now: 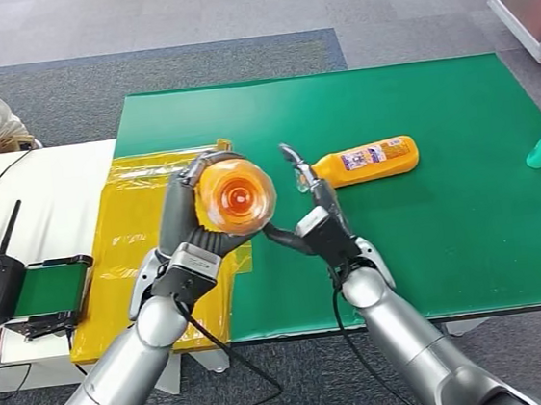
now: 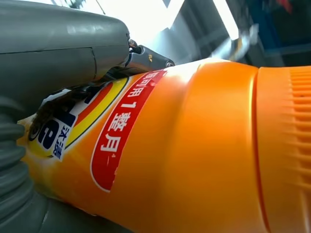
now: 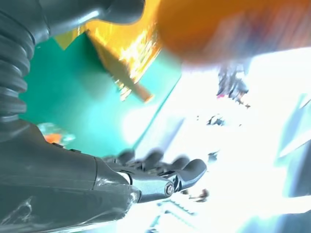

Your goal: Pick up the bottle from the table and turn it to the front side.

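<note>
The orange detergent bottle (image 1: 236,196) is lifted clear of the counter (image 1: 474,220), above the edge of the yellow plastic sheet (image 1: 125,276), with its end face turned toward the head camera. The left hand (image 1: 195,235) grips it, dark fingers (image 1: 179,198) wrapped over the top and far side and the thumb under it. The right hand (image 1: 321,218) sits just beside the bottle with its fingers spread, gripping nothing; its thumb reaches toward the bottle's underside, though contact cannot be confirmed. Both silver forearms rise from below and converge at the bottle.

A second orange bottle (image 1: 366,162) lies flat on the green mat (image 1: 425,109) beyond the right hand.

The left wrist view resolves the bottle's red and yellow label (image 2: 110,141) and ribbed cap (image 2: 289,145). The right wrist view is blurred, showing extended fingers (image 3: 183,172)
</note>
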Robot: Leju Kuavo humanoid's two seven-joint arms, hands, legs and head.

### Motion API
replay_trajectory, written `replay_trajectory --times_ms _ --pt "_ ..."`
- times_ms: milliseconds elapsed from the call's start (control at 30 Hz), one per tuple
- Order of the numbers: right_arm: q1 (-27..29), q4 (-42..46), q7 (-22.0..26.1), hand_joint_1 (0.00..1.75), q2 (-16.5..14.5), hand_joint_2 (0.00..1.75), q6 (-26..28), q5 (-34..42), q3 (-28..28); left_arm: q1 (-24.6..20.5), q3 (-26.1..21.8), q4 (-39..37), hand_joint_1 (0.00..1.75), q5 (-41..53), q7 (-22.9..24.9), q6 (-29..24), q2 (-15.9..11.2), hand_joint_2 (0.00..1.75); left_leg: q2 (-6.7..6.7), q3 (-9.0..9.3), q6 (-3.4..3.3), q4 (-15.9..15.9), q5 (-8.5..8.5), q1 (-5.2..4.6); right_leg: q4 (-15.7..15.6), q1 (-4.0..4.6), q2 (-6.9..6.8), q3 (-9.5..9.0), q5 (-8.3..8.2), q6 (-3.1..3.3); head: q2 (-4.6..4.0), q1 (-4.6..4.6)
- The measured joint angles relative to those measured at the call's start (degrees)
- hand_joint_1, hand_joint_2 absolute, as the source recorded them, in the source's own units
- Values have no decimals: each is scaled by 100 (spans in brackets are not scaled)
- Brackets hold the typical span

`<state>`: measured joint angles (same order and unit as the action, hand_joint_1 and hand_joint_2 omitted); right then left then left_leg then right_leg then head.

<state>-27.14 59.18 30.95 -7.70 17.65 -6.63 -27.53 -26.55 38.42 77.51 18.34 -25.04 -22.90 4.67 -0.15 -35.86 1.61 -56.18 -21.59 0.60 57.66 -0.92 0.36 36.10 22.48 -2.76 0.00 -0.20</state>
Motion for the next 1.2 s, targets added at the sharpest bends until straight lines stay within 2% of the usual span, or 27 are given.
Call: replay_trajectory --times_ms 133,233,400,533,633,800,967,1133,1167,1200 --pt "-12 -67 -86 0 -18 175 40 441 490 36 -321 -35 175 990 104 -1087 -44 175 0 0 0 0 2 0 0 0 1 0 -1 0 0 -1" --pt "-18 30 -215 0 -25 175 98 569 826 37 -613 -49 175 2149 607 -1539 -101 175 0 1 0 0 4 0 1 0 0 0 -1 0 0 -1" --pt "81 464 -332 0 -24 175 173 544 1305 26 -1411 -287 175 4971 1552 -1677 -133 175 0 1 0 0 4 0 0 0 2 3 -1 0 0 -1" --pt "231 957 -466 0 -23 175 145 482 1543 -263 -1646 -1063 175 5940 2541 -1255 -205 175 1 1 -2 0 6 0 0 0 0 4 -1 1 0 -1" --pt "348 1245 -599 0 -23 175 8 452 1676 -617 -1629 -2022 175 5970 2803 -705 -234 175 1 1 0 0 9 0 0 0 4 5 -7 5 0 -1" --pt "511 1436 -578 0 -23 175 -290 414 1826 -947 -1600 -3525 175 5187 2235 67 -178 175 2 1 1 0 11 -1 0 -2 7 7 -10 2 0 -1" --pt "579 1581 -638 0 -23 175 -513 404 1844 -1026 -1571 -4293 175 4900 2056 417 -132 175 2 -1 1 0 10 -1 0 -1 8 9 -10 2 0 -1" --pt "628 1728 -645 0 -24 175 -585 391 1844 -1043 -1555 -4648 175 4657 1863 628 -98 175 2 -2 1 0 10 0 0 0 7 9 -10 2 0 0" --pt "629 1746 -644 0 -25 175 -594 386 1843 -1045 -1545 -4688 171 4618 1831 659 -90 175 2 -2 1 0 10 -1 0 -1 7 9 -10 2 0 1" --pt "629 1762 -643 0 -25 175 -604 382 1842 -1048 -1534 -4716 130 4581 1807 684 -82 175 2 -2 1 0 10 -1 0 -1 7 8 -10 2 0 0"
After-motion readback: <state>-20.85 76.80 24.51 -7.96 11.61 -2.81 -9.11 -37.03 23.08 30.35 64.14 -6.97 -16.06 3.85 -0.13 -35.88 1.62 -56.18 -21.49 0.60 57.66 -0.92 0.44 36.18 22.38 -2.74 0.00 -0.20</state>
